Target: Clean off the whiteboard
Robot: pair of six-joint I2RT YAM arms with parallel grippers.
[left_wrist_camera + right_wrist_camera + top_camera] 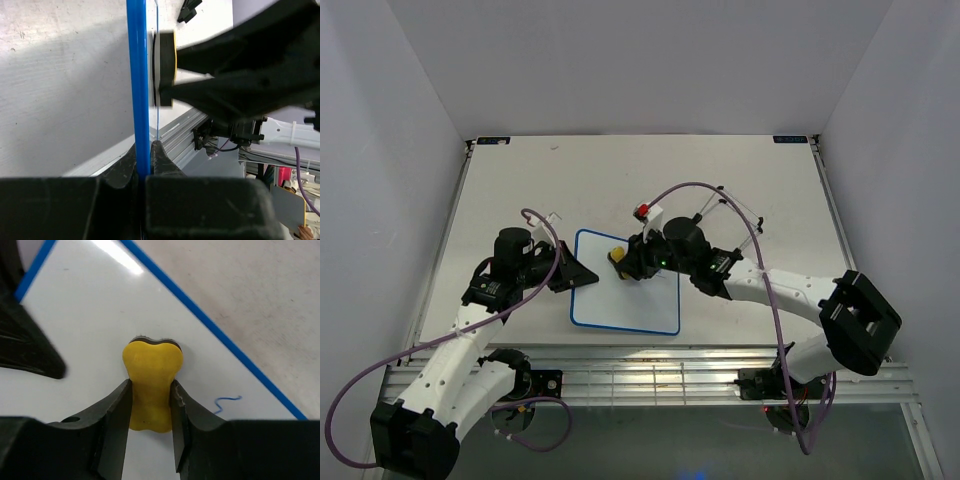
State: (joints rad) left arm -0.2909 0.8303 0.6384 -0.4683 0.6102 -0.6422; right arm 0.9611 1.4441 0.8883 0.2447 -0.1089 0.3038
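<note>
The wiping step is in hand. The whiteboard [625, 300] is held up above the table [740, 180] between the two arms, nearer the front edge than the back. The left gripper [145, 150] is pressed together on the board's thin blue rim at its left edge, apparently to steady it. The right gripper [150, 390] pinches the waist of the yellow peanut-shaped eraser [151, 371] between its fingers. It holds the eraser's dark felt side down on the white face, in the board's upper middle. In the left wrist view, which sees the board edge-on, that felt looks to be touching the surface. A small blue squiggle [227, 402] shows just beside the right finger, near the board's edge and apart from the eraser. The next move probably calls for sliding the eraser sideways over that mark with the felt kept flat and pressed down, while the left grip keeps the board from moving. From above, the squiggle is too small to make out and the right arm covers part of the board. The right wrist view crops the board, so I cannot tell whether other marks lie elsewhere.
</note>
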